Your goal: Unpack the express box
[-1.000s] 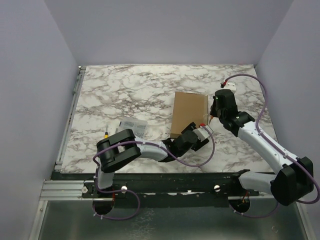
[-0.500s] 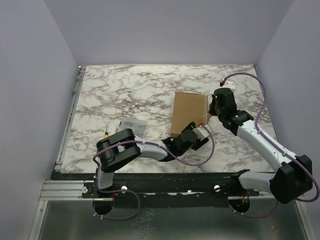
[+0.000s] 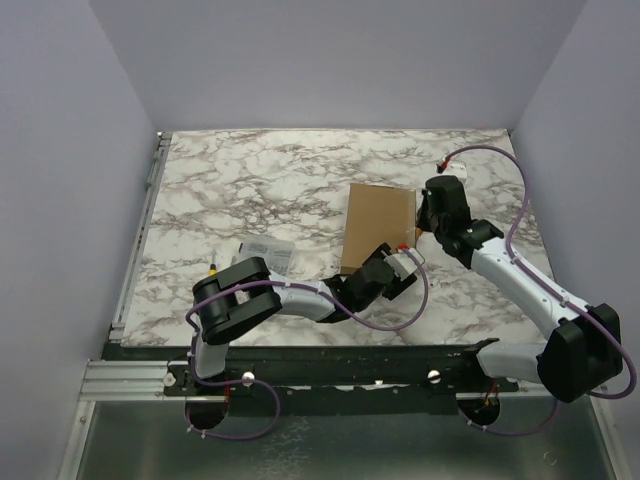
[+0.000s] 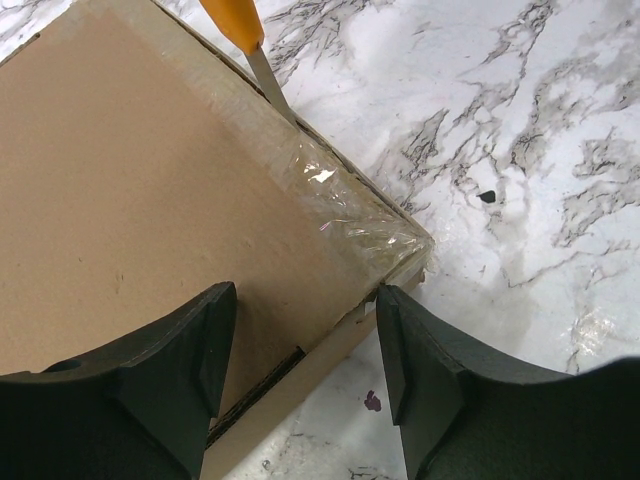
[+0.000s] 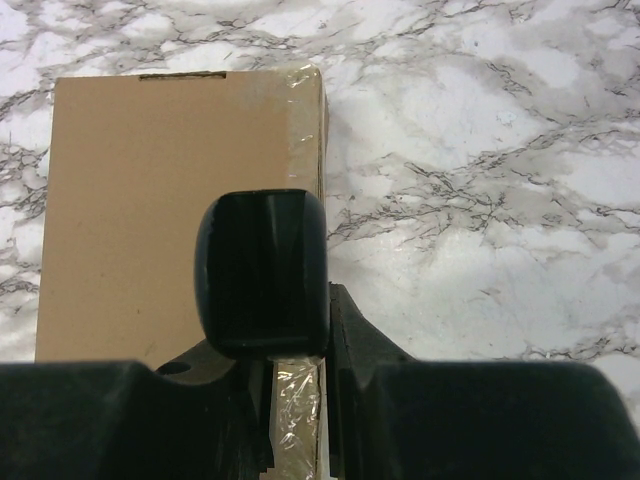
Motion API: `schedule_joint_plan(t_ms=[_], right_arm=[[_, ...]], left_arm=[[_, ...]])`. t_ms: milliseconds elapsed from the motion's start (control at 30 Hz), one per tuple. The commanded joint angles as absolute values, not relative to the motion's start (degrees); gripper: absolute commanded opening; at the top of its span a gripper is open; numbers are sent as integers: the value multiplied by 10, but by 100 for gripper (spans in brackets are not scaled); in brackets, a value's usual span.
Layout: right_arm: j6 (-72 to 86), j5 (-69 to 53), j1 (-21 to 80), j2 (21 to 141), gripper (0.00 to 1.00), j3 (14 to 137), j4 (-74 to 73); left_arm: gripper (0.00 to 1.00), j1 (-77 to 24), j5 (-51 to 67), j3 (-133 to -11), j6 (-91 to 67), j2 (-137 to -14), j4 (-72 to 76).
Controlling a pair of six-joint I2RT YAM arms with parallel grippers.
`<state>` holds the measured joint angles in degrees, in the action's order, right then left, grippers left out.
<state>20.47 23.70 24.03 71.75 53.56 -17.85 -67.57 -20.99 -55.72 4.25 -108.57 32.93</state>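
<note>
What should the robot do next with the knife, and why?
Probably slide the knife along the taped edge toward the near corner: clear tape seals the express box shut, its tip sits at that seam, and the left fingers straddle the corner.

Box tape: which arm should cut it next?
Right. The right end effector holds the orange knife, blade at the tape on the express box. The left end effector is open, straddling a box corner.

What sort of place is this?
Likely a robotics lab test cell: plain lavender walls around a marble-patterned table, left arm and right arm bolted to a metal rail, a taped express box.
</note>
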Motion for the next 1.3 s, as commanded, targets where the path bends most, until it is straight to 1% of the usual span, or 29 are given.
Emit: schedule_joint_plan(t_ms=[0, 367, 900, 1267], right_arm=[[208, 254, 240, 725, 0, 537, -177], [205, 246, 239, 702, 0, 552, -186], [195, 255, 239, 707, 0, 528, -183], [197, 239, 239, 703, 0, 516, -189]], left_arm=[[63, -673, -204, -549, 33, -1090, 333], [63, -672, -206, -547, 33, -1090, 333], [63, -672, -209, -544, 26, -1091, 333], [62, -672, -213, -546, 22, -1094, 333]])
